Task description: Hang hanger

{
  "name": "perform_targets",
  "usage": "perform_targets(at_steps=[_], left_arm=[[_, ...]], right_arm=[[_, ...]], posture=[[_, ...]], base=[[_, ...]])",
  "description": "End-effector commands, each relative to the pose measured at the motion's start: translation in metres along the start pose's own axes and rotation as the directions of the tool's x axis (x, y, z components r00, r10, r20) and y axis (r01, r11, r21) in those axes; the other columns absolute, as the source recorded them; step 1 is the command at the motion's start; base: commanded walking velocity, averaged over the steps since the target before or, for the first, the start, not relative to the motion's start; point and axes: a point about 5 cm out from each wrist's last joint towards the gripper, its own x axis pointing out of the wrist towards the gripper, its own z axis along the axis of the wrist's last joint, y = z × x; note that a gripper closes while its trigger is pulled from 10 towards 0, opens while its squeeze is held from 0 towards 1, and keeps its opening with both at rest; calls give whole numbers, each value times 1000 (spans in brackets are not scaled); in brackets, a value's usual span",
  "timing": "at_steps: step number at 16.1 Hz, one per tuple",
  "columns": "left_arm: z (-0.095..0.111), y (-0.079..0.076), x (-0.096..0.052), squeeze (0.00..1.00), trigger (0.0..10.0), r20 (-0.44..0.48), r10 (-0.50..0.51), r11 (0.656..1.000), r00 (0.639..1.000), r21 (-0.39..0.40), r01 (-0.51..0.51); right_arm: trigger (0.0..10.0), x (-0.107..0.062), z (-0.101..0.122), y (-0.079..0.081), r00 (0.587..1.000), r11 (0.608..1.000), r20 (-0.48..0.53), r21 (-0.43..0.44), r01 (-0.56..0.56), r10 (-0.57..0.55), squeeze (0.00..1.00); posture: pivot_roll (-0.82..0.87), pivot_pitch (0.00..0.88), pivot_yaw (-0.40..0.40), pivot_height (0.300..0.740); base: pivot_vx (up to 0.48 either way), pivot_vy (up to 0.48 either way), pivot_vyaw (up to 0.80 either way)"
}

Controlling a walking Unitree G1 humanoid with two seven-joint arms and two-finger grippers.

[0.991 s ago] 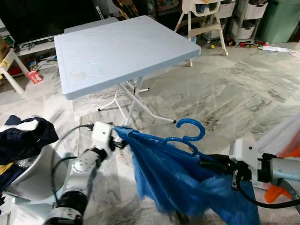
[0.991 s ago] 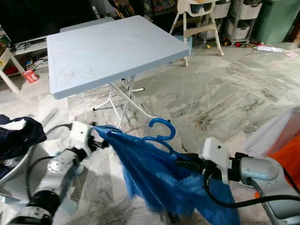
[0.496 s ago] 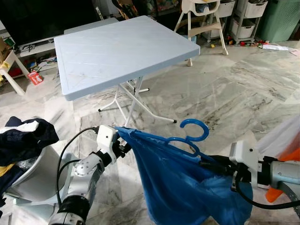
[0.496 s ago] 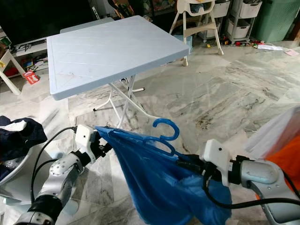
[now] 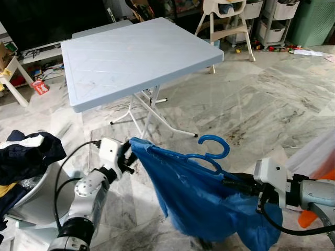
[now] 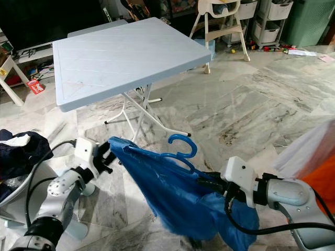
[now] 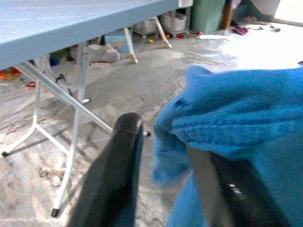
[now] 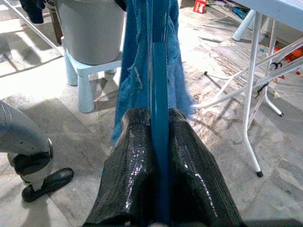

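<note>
hanger: blue plastic hanger [image 5: 207, 157] with blue garment [image 5: 199, 204] draped on it, in front of the folding table [image 5: 136, 57], on the robot's side, hook up, held off the marble floor [image 5: 261, 110].
right gripper: our right gripper [image 5: 229, 183] was closed tight on the hanger's bar; in the right wrist view both fingers [image 8: 137, 156] pressed either side of the blue bar [image 8: 158, 118].
left gripper: our left gripper [image 5: 129, 155] was at the garment's far corner, nearer the table legs; fingers [image 7: 118, 170] stood apart with the cloth edge between them, so we judged it open, not holding the cloth.
step: we judged we were carrying or spreading the loaded hanger; no rail seen near the table.
how to do well: we'd keep the right grip firm, hook upright and free of cloth, hem off the floor, and clear the table leg [image 5: 149, 112].
risk: cloth could slip off the left end.
</note>
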Motion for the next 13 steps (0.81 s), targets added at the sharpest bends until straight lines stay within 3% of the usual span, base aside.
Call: perform_targets(at_steps=[1,7,11,13], left_arm=[[7,8,0,0,0,17,27,999,999,26,-28],[7,10,0,0,0,22,54,998,998,32,-54],[17,22,-7,0,0,66,105,992,992,59,-109],[27,36,-15,0,0,103,167,982,981,74,-175]], right_arm=[[10000,2,5,0,1000,1000,8,-27,-14,14,0],[10000,-2,-2,0,1000,1000,-16,-26,-10,9,0],[10000,-8,-24,-3,994,998,-110,-60,18,-25,0],[10000,-16,-41,-4,985,997,-169,-73,35,-47,0]], posture=[[-148,34,142,740],[-151,35,139,740],[-143,32,130,740],[-131,32,123,740]], base=[[0,0,0],[0,0,0],[0,0,0],[0,0,0]])
